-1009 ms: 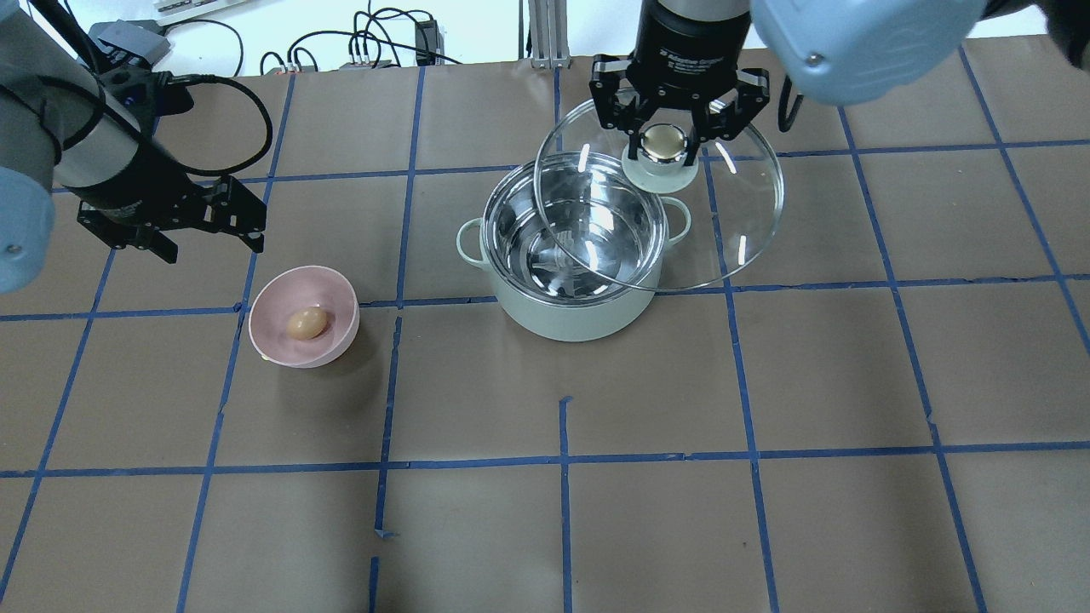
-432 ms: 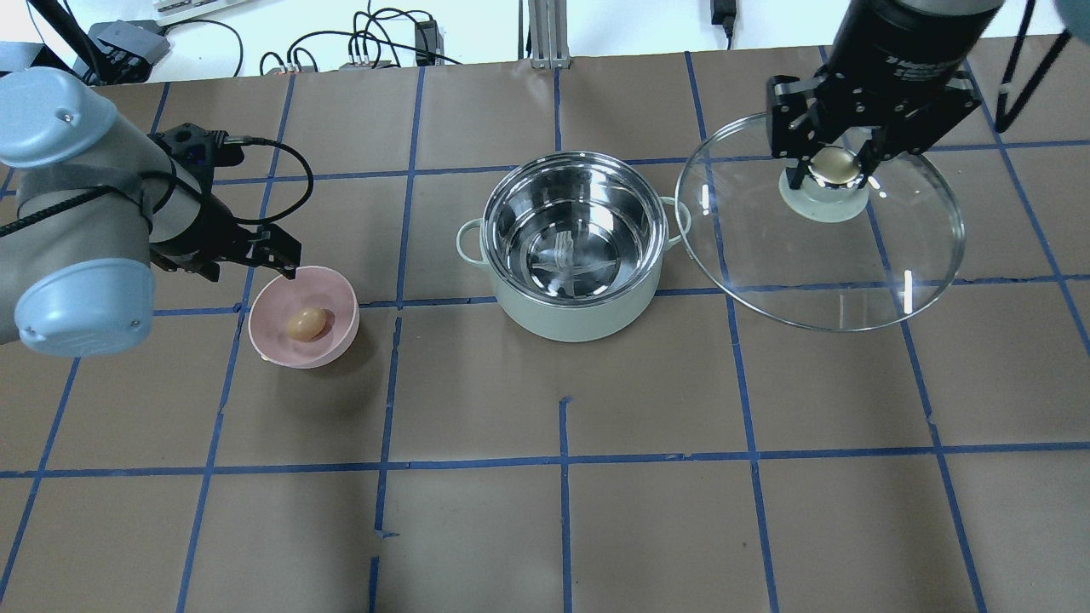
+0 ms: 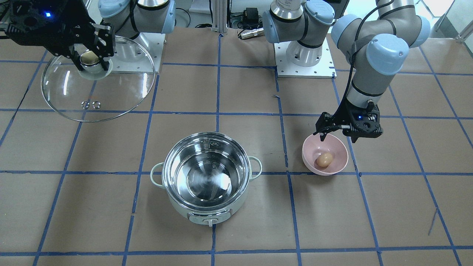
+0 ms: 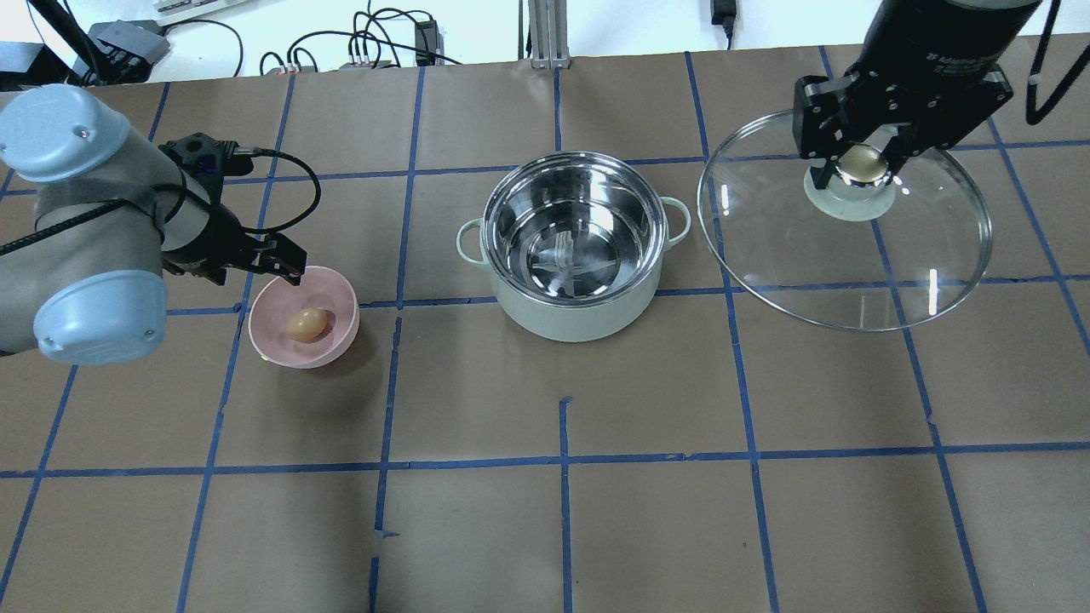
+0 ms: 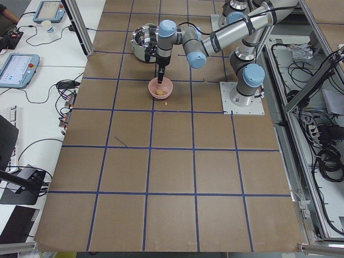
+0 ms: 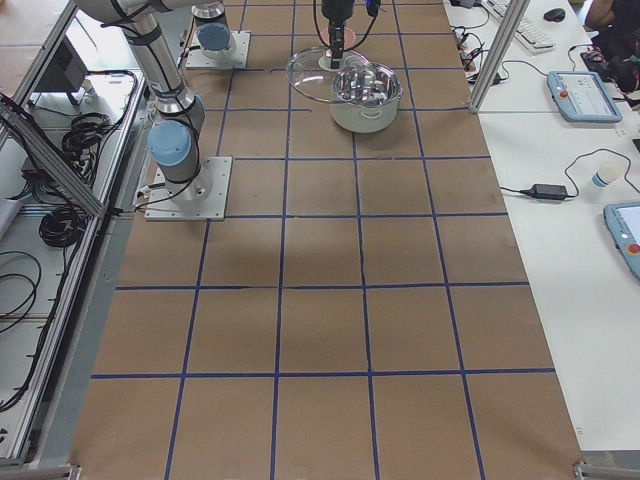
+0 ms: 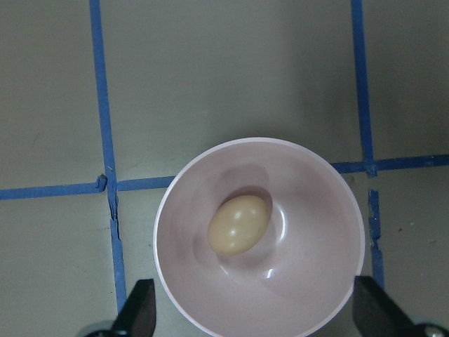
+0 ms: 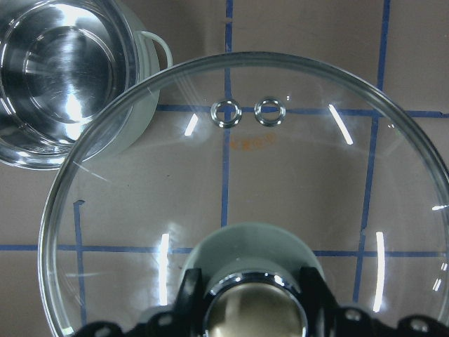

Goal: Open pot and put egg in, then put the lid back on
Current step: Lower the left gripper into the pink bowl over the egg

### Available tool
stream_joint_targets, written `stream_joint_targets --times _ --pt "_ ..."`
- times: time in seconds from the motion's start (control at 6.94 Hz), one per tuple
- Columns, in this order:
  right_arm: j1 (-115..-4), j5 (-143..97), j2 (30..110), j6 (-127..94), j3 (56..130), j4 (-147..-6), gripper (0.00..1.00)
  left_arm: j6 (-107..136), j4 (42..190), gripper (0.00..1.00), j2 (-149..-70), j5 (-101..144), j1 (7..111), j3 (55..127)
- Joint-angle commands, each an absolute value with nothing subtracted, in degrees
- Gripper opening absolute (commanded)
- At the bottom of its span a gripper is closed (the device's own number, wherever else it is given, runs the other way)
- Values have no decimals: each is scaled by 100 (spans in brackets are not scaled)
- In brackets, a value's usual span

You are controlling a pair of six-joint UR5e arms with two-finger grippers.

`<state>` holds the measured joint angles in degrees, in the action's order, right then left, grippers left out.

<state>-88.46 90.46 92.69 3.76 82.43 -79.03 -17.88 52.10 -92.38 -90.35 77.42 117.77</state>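
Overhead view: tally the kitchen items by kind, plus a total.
pale mint-green round electric pot: 1
clear glass dome lid: 1
pink round bowl: 1
light-brown oval egg: 1
Total: 4

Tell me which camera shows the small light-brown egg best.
The left wrist view: the small light-brown oval egg lies large and unobstructed in the round pink bowl. Overhead and front-facing views show it clear but small; exterior left, a speck; the other two, not at all.
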Motion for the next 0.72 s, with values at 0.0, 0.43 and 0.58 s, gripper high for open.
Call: stream_joint_targets --times 0.0,0.43,0.58 --pt "-8842 9009 9272 387 8244 -7901 7 -1968 4888 100 -9412 -9114 7778 11856" --pt "-8842 9017 9308 378 8235 -7901 7 -2223 4125 100 -9850 -9123 7796 12015" --pt "-8842 9009 9308 378 8235 -7910 7 -2345 3965 100 -9940 -9114 7805 12032"
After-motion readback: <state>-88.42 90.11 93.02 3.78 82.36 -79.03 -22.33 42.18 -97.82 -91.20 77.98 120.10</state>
